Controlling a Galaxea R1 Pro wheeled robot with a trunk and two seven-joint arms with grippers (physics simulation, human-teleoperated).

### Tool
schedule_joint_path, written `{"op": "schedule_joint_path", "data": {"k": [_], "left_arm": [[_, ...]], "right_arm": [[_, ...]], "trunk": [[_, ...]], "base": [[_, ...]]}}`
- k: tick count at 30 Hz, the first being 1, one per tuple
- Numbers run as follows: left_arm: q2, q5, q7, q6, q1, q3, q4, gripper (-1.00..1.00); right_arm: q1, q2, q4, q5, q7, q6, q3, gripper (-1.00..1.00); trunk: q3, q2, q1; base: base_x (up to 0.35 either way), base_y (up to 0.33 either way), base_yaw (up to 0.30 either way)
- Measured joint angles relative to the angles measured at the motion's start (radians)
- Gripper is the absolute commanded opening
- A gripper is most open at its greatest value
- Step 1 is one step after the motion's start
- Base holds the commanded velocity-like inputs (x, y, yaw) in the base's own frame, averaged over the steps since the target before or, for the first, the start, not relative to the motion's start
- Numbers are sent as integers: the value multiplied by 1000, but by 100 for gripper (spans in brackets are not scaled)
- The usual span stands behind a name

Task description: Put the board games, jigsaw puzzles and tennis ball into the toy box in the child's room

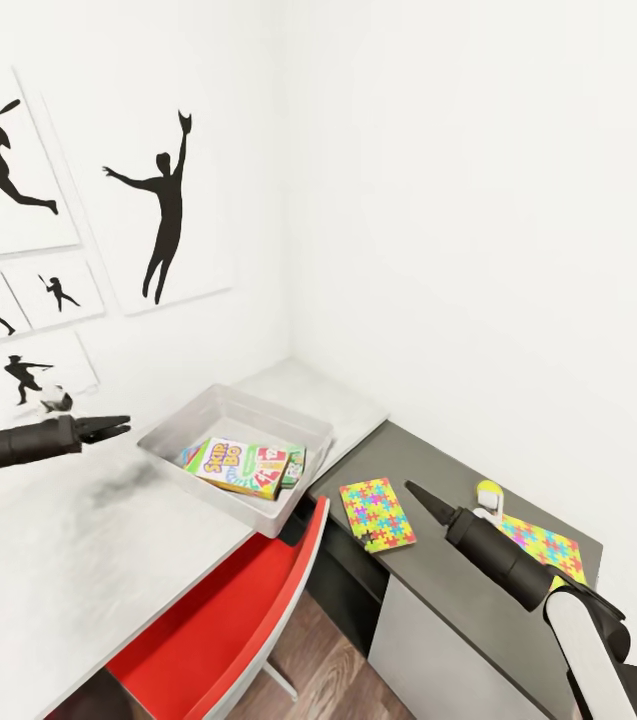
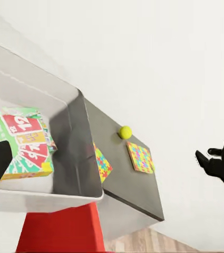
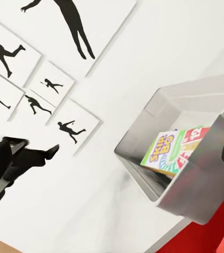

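board games (image 1: 248, 467) lying in the toy box (image 1: 220, 411) on the pale bench (image 1: 48, 560). at 4 o'clock from it, two jigsaw puzzles (image 1: 377, 513) flat on the dark bench (image 1: 438, 470), tennis ball (image 1: 489, 493) between; thin, light, probably stiff boards, best pinched at an overhanging edge. right gripper (image 1: 420, 495) wide open, empty, near the ball; left gripper (image 1: 116, 429) wide open, empty.

The right arm (image 1: 518, 565) covers part of the far jigsaw puzzle (image 1: 543, 545) and the tennis ball's (image 1: 489, 493) lower edge. The toy box's (image 1: 258, 515) near wall does not hide the board games' (image 1: 248, 467) lower edge. The right tool's (image 1: 420, 493) jaw gap cannot be made out in the head view.
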Motion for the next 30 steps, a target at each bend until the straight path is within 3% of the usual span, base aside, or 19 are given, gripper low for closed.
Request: {"op": "schedule_joint_path", "data": {"k": [3,6,12,18,30], "left_arm": [[0,100,-1,-1,77,1,-7,100],[-2,137,-1,-7,124,1,-11,100],[-10,155,-1,-11,148,-4,-35,100],[-18,156,-1,-15,151,-7,-41,100],[-17,155,-1,-30,151,-9,-42,100]], "right_arm": [[0,0,0,0,1,0,0,100],[0,0,0,0,1,0,0,100],[1,0,0,0,0,-1,1,100],[1,1,-1,0,-1,-1,1,100],[1,1,0,2,-3,-3,1,100]], "trunk": [[2,0,0],[6,0,0],[13,0,0],[20,0,0],[34,0,0]], "base": [[0,0,-158],[0,0,-191],[0,-119,-204],[0,-212,-208],[0,-59,-208]]}}
